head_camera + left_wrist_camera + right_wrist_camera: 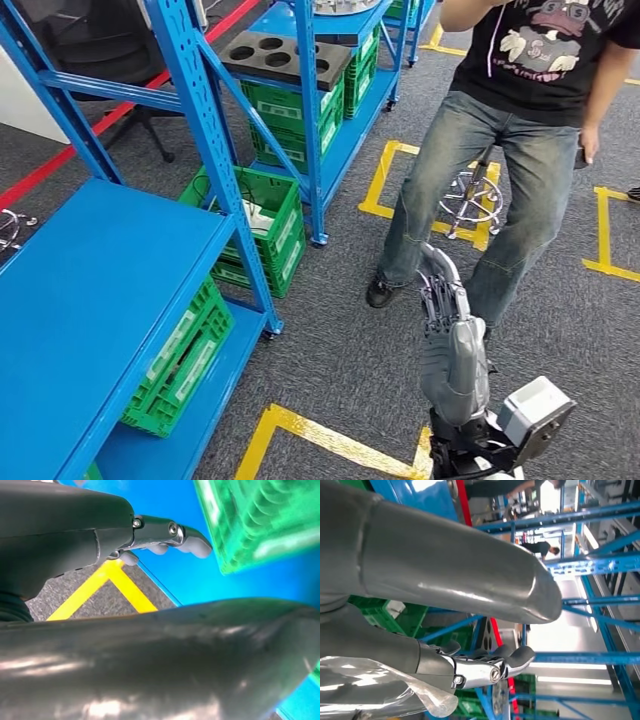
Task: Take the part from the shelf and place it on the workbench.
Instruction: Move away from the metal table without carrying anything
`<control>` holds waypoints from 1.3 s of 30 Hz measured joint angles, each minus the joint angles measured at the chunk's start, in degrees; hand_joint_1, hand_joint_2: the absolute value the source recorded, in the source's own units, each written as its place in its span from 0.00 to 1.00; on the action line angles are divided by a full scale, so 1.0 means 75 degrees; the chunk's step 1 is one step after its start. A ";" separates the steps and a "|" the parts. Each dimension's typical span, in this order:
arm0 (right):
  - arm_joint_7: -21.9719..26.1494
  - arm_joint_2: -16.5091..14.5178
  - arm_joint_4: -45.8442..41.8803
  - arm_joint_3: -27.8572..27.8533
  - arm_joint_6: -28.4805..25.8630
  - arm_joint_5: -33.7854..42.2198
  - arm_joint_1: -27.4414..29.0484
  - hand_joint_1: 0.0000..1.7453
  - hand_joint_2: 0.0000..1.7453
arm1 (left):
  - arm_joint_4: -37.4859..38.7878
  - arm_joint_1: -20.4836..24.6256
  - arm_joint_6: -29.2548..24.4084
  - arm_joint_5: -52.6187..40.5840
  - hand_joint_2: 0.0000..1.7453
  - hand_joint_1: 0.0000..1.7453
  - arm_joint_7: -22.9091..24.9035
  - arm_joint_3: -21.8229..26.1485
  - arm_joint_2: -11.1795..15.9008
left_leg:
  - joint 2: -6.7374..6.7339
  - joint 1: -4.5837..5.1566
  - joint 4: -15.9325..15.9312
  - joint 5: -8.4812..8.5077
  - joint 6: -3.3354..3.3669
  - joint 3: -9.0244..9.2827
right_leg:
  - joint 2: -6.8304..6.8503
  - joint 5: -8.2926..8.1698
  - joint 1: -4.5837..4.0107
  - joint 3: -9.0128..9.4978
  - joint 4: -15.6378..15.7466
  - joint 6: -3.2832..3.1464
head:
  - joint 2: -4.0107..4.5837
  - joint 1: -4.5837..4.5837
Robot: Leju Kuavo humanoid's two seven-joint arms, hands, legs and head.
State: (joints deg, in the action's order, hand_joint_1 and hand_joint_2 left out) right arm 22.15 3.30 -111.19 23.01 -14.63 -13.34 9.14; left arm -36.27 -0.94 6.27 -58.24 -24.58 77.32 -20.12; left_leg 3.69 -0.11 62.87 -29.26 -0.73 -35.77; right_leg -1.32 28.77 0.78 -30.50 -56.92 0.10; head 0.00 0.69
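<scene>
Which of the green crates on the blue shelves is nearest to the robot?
The green crate on the bottom level of the closest shelf, at lower left. The other green crates stand farther back, on the floor level and the next rack.

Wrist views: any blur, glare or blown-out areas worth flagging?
Left wrist view: green crate smeared by blur, the thumb close and soft with glare streaks. Right wrist view: background aisle overexposed to white, highlights on the thumb. Head view is sharp and evenly lit.

painted metal shelf (90, 290) (glossy); ribbed plastic crate (181, 365)

Grey carpet floor (362, 340) with yellow tape lines (332, 440), blue metal racks (226, 170).
</scene>
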 joint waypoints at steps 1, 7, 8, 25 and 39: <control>-0.0001 0.0000 -0.0003 -0.0001 0.0001 -0.0004 0.0010 0.00 0.00 | 0.0000 0.0007 -0.0005 -0.0002 0.00 0.00 0.0000 -0.0001 0.0000 | -0.0218 0.0003 0.0505 -0.0271 -0.0030 -0.0224 | 0.0121 0.0009 -0.0015 0.0004 0.0003 -0.0025 | 0.0000 -0.0018; -0.0004 0.0000 -0.0002 -0.0004 -0.0001 -0.0010 0.0016 0.00 0.00 | 0.0001 -0.0007 -0.0008 -0.0004 0.00 0.00 0.0000 0.0007 0.0004 | -0.0694 -0.0025 0.0292 0.0036 -0.0071 0.0018 | 0.0765 0.0077 -0.0049 0.0064 -0.0004 -0.0004 | 0.0000 -0.0021; -0.0005 0.0000 -0.0003 -0.0004 -0.0001 -0.0011 0.0015 0.00 0.00 | 0.0001 -0.0002 -0.0008 -0.0004 0.00 0.00 0.0001 0.0007 0.0004 | -0.0858 -0.0004 -0.0190 0.0199 -0.0031 0.0271 | 0.0838 0.0101 -0.0070 0.0086 -0.0012 0.0027 | 0.0000 -0.0021; -0.0012 0.0007 -0.0004 0.0007 -0.0008 -0.0028 0.0021 0.00 0.00 | 0.0001 0.0017 -0.0011 -0.0004 0.00 0.00 0.0002 0.0007 -0.0012 | 0.0309 0.0006 -0.0680 0.0364 0.0240 0.0439 | -0.0484 -0.0007 -0.0004 -0.0124 -0.0145 0.0179 | -0.0001 0.0058; -0.0009 0.0009 -0.0007 -0.0001 -0.0008 -0.0065 0.0004 0.00 0.00 | 0.0001 0.0019 -0.0015 -0.0014 0.00 0.00 0.0002 0.0047 0.0004 | -0.0873 0.0015 -0.0342 0.0335 0.0017 0.0331 | 0.0854 0.0168 -0.0054 0.0169 -0.0022 0.0022 | -0.0001 -0.0021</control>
State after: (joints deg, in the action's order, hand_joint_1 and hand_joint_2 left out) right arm 22.08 3.37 -111.25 23.00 -14.69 -13.83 9.16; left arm -36.26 -0.80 6.16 -58.34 -24.57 77.67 -20.09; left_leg -2.86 0.01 60.31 -26.75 -0.60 -33.29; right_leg 5.08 30.04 0.37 -29.23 -57.08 0.26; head -0.01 0.54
